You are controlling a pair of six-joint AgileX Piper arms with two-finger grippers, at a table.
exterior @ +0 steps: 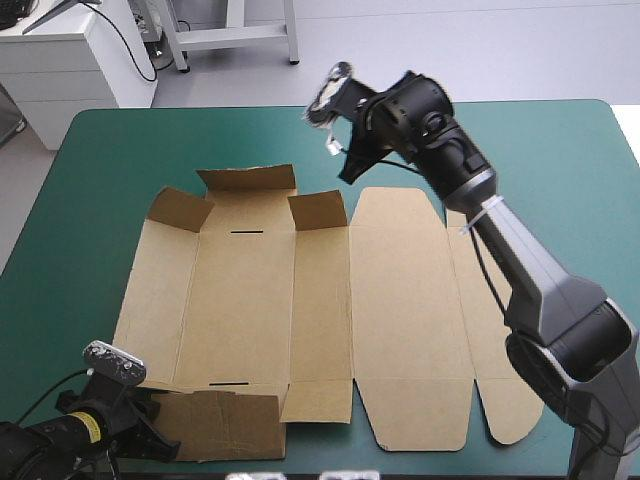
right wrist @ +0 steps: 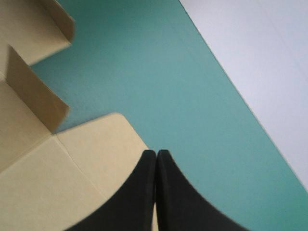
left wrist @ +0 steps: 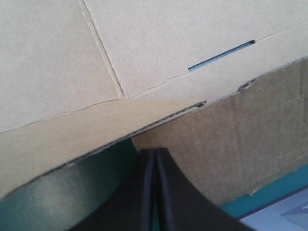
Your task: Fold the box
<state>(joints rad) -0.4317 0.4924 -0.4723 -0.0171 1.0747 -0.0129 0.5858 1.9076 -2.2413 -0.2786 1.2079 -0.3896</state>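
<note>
On the tabletop (exterior: 560,150) I see the box (exterior: 400,310) mostly flat, only far flaps (exterior: 245,185) raised, left end effector (left wrist: 155,156) and right end effector (right wrist: 156,156) both pressed together

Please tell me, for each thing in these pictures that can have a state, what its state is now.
box: mostly flat and unfolded; three flaps at its far left edge stand up, and the near-left flap seems a little lifted.
left tool: shut, its tip at the near-left flap's edge, nothing seen between the fingers.
right tool: shut, up in the air.
</note>
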